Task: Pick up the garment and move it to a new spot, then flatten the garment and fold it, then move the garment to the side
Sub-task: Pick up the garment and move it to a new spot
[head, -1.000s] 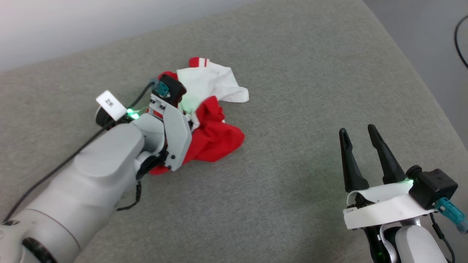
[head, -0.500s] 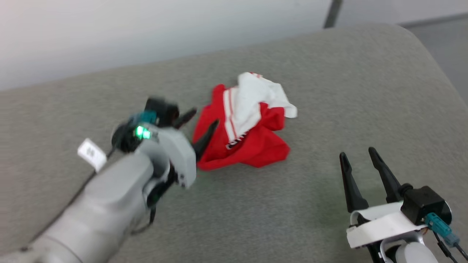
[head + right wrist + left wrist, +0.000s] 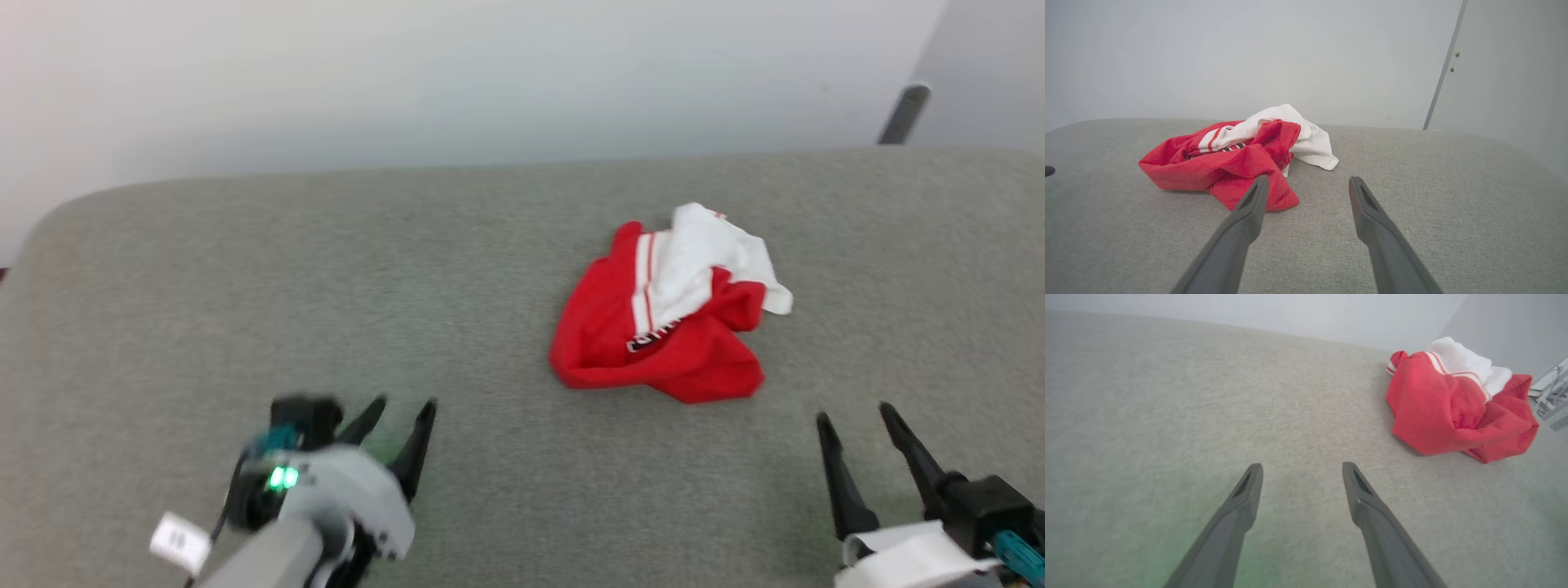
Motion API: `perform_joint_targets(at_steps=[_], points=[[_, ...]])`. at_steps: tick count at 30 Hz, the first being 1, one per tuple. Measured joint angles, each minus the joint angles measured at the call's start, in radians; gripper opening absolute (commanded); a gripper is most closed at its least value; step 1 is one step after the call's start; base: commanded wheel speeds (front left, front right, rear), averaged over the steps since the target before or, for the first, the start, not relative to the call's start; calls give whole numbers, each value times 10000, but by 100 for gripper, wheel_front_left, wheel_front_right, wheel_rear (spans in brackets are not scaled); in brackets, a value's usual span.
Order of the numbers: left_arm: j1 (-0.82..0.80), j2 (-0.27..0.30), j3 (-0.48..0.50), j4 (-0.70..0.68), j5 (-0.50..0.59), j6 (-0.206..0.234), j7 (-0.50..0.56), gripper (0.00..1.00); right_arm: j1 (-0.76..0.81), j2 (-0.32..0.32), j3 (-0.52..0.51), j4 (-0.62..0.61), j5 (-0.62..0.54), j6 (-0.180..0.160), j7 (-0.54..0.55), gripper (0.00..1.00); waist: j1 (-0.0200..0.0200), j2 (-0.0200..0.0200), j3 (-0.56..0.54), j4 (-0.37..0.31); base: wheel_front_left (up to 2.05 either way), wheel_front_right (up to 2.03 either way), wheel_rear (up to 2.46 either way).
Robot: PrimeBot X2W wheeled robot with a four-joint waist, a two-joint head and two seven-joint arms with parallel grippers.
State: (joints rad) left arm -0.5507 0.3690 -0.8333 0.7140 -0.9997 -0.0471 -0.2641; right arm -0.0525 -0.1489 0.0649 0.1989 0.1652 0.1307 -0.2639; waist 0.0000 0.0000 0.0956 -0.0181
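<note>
The garment [image 3: 665, 327] is a crumpled red T-shirt with a white sleeve on top, lying in a heap right of the middle of the grey padded surface. In the left wrist view the garment [image 3: 1453, 404] lies at the upper right; in the right wrist view the garment [image 3: 1229, 159] lies just ahead and to the left. My left gripper [image 3: 404, 408] stands open at the lower left, well apart from the heap, with nothing between its fingers [image 3: 1247, 490]. My right gripper [image 3: 853, 416] is open at the lower right, a short way in front of the heap, empty too.
The grey padded surface [image 3: 326, 286] ends at a pale wall along its far edge and rounds off at the far left. A dark vertical strip [image 3: 898, 114] shows at the far right. Bare fabric lies left of the heap.
My left gripper has let go of the garment, opened and drawn back towards me and left. The head camera has shifted, so the heap now sits further right. The right gripper stays open.
</note>
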Motion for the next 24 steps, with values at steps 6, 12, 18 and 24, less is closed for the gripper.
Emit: perform_joint_targets(at_steps=[6, 12, 18, 24], points=[[2064, -245, 2265, -1285, 1576, 445, 0, 100, 604, -274, -387, 12, 109, 0, 0, 100, 0, 0, -318, 618, 0, 0, 0], [3535, -383, 4115, -2713, 3384, 926, 0, 100, 844, -476, -654, 13, 184, 0, 0, 100, 0, 0, -745, 816, 0, 0, 0], [4782, -779, 5960, -4637, 5175, 997, -2, 100, 788, -470, -882, -88, 272, 0, 0, 100, 0, 0, -967, 633, 0, 0, 0], [5524, -1348, 7173, -5869, 6711, 543, 0, 100, 406, -339, -936, -362, 529, 0, 0, 100, 0, 0, -1042, 391, 0, 0, 0]])
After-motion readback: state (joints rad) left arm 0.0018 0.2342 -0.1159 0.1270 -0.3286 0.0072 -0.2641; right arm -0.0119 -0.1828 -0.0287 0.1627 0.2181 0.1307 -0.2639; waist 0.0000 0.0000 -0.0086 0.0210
